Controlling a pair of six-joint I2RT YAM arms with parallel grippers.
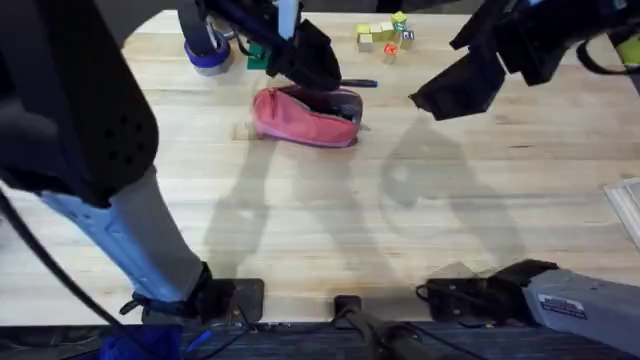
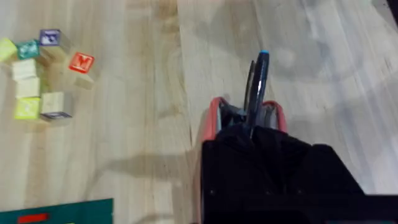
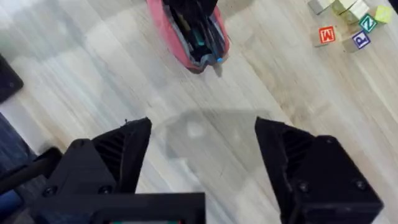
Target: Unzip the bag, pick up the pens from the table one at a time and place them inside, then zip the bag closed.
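The pink bag (image 1: 300,118) lies unzipped at the back middle of the table (image 1: 330,220), its dark lining showing in the right wrist view (image 3: 186,53). My left gripper (image 1: 318,68) hangs right over the bag's opening, shut on a dark pen (image 2: 258,81) with a blue tip. That pen (image 1: 362,83) pokes past the bag's right end. Inside the pouch I see dark pen bodies (image 3: 200,37), one with green on it. My right gripper (image 1: 462,88) hovers to the right of the bag, open and holding nothing (image 3: 203,127).
Coloured letter blocks (image 1: 385,35) sit at the back right of the bag. A purple tape roll (image 1: 208,52) and a green baseplate (image 1: 258,55) lie at the back left. A white object (image 1: 628,205) sits at the right edge.
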